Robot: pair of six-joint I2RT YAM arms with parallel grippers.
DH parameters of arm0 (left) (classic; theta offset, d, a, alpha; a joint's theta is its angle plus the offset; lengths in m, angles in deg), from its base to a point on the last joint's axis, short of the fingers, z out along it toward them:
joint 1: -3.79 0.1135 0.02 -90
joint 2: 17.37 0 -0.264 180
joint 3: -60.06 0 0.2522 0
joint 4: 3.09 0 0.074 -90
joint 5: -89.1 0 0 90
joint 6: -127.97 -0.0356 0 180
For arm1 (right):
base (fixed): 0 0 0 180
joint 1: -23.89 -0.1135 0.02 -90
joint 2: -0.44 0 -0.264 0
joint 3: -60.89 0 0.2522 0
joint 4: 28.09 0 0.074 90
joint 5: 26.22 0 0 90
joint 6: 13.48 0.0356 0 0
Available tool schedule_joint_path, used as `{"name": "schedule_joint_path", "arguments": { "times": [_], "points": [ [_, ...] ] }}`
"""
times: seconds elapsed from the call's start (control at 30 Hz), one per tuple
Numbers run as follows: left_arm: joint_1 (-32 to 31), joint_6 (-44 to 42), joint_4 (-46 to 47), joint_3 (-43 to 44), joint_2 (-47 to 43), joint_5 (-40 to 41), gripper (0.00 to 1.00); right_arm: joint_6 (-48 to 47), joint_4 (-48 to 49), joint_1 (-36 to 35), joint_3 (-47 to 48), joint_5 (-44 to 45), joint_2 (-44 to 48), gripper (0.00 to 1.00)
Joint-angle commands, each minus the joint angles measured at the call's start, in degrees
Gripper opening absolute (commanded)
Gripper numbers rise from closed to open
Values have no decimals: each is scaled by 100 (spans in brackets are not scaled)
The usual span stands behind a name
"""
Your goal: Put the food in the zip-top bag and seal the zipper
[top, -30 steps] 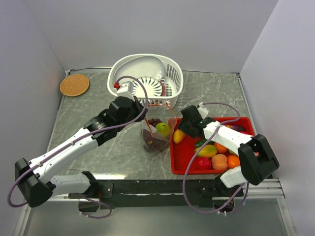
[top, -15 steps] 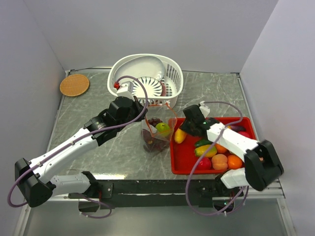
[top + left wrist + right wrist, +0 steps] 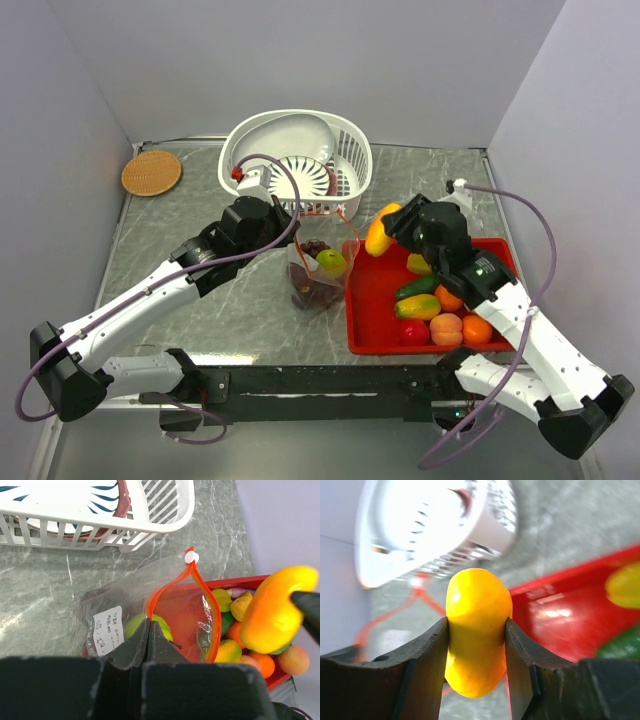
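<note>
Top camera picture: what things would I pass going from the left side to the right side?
Round woven mat → zip-top bag → yellow fruit in the right pincer → peach → orange fruit.

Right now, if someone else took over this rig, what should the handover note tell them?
Left gripper: shut on the zip-top bag at its rim, holding the mouth open.
Right gripper: shut on the mango, in the air beside the bag.
Done: green pear and grapes are in the bag.
Left: drop the mango in, move the other food from the red tray, close the open zipper.
</note>
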Motion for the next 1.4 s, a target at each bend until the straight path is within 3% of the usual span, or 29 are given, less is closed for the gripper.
{"name": "schedule_joint_path", "arguments": {
  "times": [0.0, 0.17, 0.43, 0.6, 0.8, 0.9, 1.0, 1.03, 1.1, 1.13, 1.27, 1.37],
  "points": [
    [30, 61, 185, 207, 14, -67, 1, -151, 432, -433, 771, 309, -329, 13],
    [30, 53, 159, 322, 93, -94, 1, -186, 1178, -1390, 1080, 1346, -874, 13],
    [30, 70, 115, 427, 164, -155, 1, -107, 2742, -1822, 132, 1892, -1244, 13],
    [30, 87, 106, 462, 190, -173, 1, -72, 2991, -2147, -133, 2330, -1499, 13],
    [30, 105, 123, 462, 173, -173, 1, 33, 3536, -2367, -512, 2648, -1587, 22],
    [30, 105, 132, 463, 190, -181, 1, 25, 3562, -2429, -564, 2683, -1622, 29],
    [30, 114, 159, 445, 190, -190, 1, -1, 3598, -2490, -617, 2648, -1648, 43],
    [30, 114, 176, 436, 190, -199, 1, -10, 3519, -2499, -591, 2604, -1666, 53],
    [30, 123, 185, 427, 181, -199, 1, -10, 3370, -2517, -538, 2560, -1719, 61],
    [30, 123, 194, 427, 181, -190, 1, 25, 3186, -2526, -503, 2569, -1728, 71],
    [30, 140, 229, 392, 138, -181, 1, 60, 3035, -2526, -625, 2481, -1552, 85],
    [30, 149, 247, 366, 120, -182, 1, 95, 2650, -2526, -565, 2472, -1341, 87]
  ]
}}
